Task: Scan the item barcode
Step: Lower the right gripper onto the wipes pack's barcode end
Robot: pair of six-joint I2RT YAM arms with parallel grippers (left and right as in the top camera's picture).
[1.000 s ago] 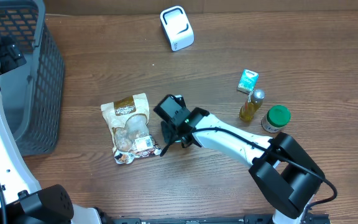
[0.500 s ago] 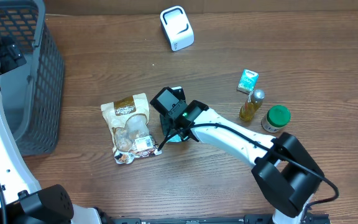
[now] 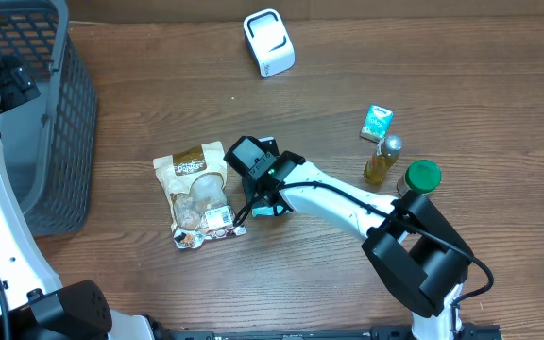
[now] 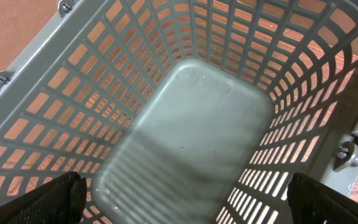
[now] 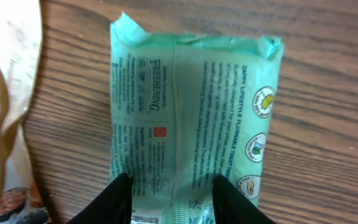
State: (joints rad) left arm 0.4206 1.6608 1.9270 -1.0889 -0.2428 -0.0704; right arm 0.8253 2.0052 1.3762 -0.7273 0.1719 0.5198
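The item under my right gripper (image 5: pixel 173 194) is a pale green wipes packet (image 5: pixel 191 106), lying flat on the wooden table with its printed back up. A strip of barcode (image 5: pixel 146 219) shows at the packet's near end, between the fingers. The two black fingertips (image 5: pixel 118 193) stand partly apart on the packet's top face, which is wider than their gap. From overhead the right gripper (image 3: pixel 253 204) hides most of the packet (image 3: pixel 263 211). The white scanner (image 3: pixel 268 42) stands at the table's far edge. My left gripper (image 4: pixel 191 205) hangs wide open over the basket, holding nothing.
A tan snack bag (image 3: pixel 196 194) lies just left of the packet. A teal box (image 3: pixel 377 122), an oil bottle (image 3: pixel 381 161) and a green-lidded jar (image 3: pixel 420 179) stand at the right. The grey basket (image 3: pixel 36 113) is at the left edge.
The right gripper has barely moved over the packet. Its fingers now stand slightly wider. The left arm has not moved.
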